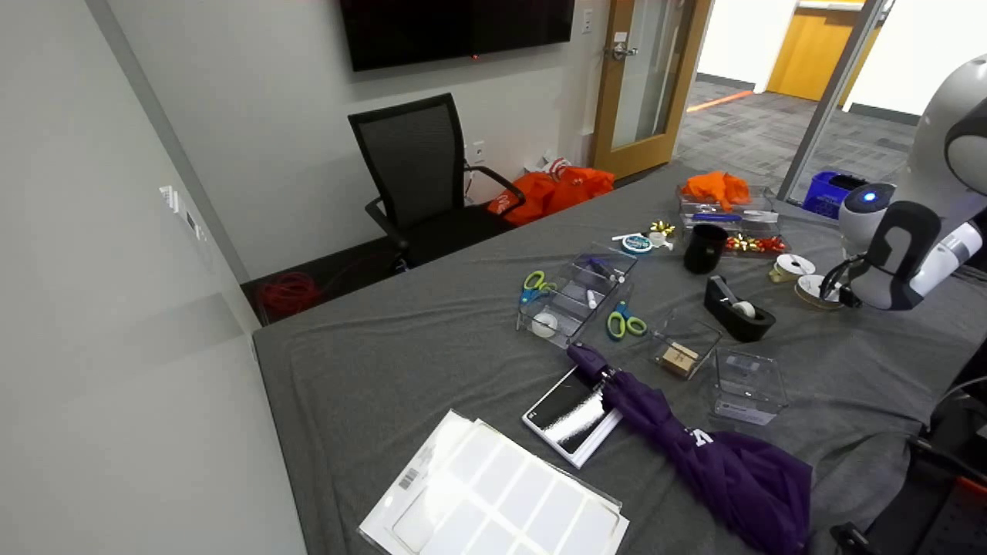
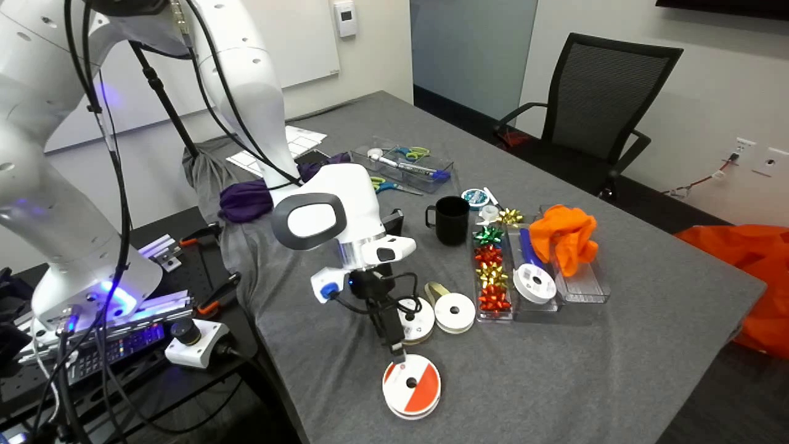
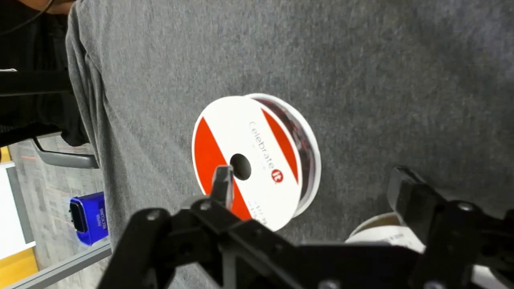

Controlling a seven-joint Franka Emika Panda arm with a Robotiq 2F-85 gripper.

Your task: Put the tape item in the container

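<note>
Your gripper (image 3: 310, 172) is hanging low over the desk (image 2: 622, 364), its fingers (image 3: 223, 184) spread wide apart. In the wrist view the tape item (image 3: 263, 154), a red-and-white spool, is lying partly between them; the left finger is covering a bit of its label just beside the centre hole, while the right one is standing clear of it. Whether the left finger is touching the spool, you are not able to tell.

In an exterior view the tape item is lying flat on the near part of the desk, with two white spools (image 2: 456, 311) resting side by side on its far side, one partly hidden by the gripper. To their right, clear trays (image 2: 582, 288) are bearing a row of shiny bows (image 2: 492, 277), another white spool (image 2: 527, 287) and an orange cloth (image 2: 564, 237). Farther back a black mug (image 2: 452, 220) is standing upright.

In an exterior view a black tape dispenser (image 1: 736, 317) is sitting left of the gripper. Nearer, a clear box (image 1: 759, 385) is standing just beside a second clear box (image 1: 700, 337), which is holding a wood-coloured block (image 1: 678, 358). A purple umbrella (image 1: 717, 466) is lying nearer still. Which clear box is the container, you are not able to tell.
</note>
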